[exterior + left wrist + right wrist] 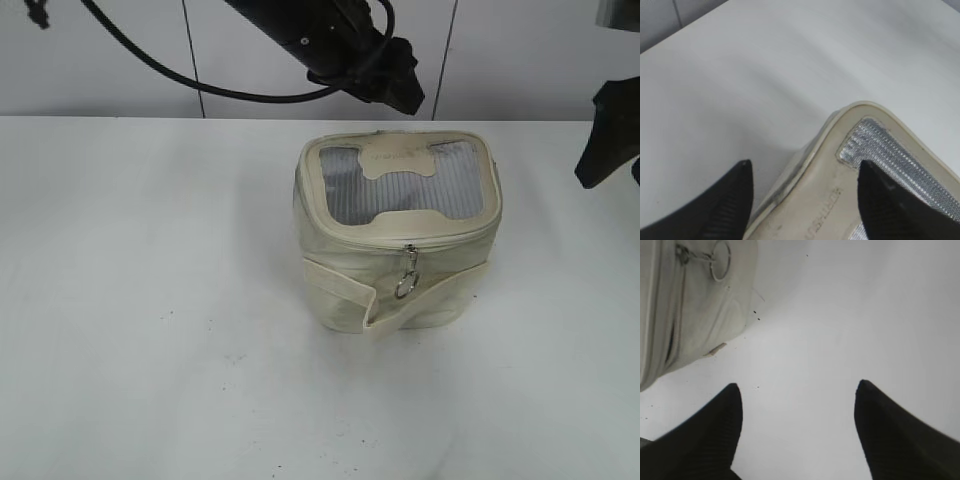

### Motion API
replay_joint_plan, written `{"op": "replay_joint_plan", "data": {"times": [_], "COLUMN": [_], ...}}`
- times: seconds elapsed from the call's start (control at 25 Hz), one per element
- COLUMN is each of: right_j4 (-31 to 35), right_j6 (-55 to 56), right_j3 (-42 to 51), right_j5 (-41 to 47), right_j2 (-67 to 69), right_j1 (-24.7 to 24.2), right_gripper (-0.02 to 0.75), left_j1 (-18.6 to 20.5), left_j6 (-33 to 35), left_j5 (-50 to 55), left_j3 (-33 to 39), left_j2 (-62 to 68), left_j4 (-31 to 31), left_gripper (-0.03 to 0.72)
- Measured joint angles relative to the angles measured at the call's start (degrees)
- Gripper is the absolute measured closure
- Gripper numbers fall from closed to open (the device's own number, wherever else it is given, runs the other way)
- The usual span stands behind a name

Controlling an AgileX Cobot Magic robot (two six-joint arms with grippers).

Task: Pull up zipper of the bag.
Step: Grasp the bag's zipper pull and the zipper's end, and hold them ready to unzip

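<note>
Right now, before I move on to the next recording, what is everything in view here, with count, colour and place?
Small boxy cream-white leatherette bag: one, cream with a grey ribbed top panel, standing upright at mid-table.
Thin cream zipper track: one, cream, running round the bag's lid rim.
Silver metal ring pull: one, silver, hanging down the bag's front.
Wide cream strap band: one, cream, wrapped round the bag's lower body.
White table: one, white, under everything.
Left gripper: one, black, jaws open over the bag's top corner.
Right gripper: one, black, jaws open over bare table beside the bag.
</note>
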Motion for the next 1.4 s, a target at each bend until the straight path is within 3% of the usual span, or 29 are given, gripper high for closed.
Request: {"op": "replay_joint_plan", "data": {"times": [0.28, 0.56, 0.68, 0.84, 0.88, 1.2, 1.4], "right_j4": [2.36, 16.19, 22.98, 27.14, 28.21, 42.61, 51.03], "right_j6": [-11.81, -35.00, -43.08, -48.48, -49.67, -64.37, -73.26], "right_j3": [13.64, 23.46, 24.04, 24.08, 24.10, 24.22, 24.29], "right_j5": [-14.55, -29.77, -30.92, -31.12, -31.18, -32.83, -34.12], "right_j2": [-4.24, -4.19, -3.71, -1.34, -0.42, 3.12, 3.15], "right_j1": [-0.28, -0.28, -0.28, -0.28, -0.28, -0.35, -0.46], "right_gripper": [0.218, 0.218, 0.218, 0.218, 0.218, 0.220, 0.302], "left_j1": [0.00, 0.07, 0.26, 0.45, 0.45, 0.45, 0.45], "left_j6": [3.98, 4.50, 4.70, 4.93, 5.13, 5.24, 5.29], "left_j5": [8.50, 12.94, 13.27, 13.86, 14.07, 14.44, 14.74], "left_j3": [-11.41, -14.29, -14.64, -14.72, -14.69, -14.73, -14.73], "left_j2": [9.04, 12.63, 13.43, 13.71, 13.71, 13.71, 13.71], "left_j4": [-4.58, -5.39, -5.39, -5.28, -5.39, -5.46, -5.46], "left_gripper": [0.187, 0.214, 0.327, 0.611, 0.641, 0.645, 0.645]}}
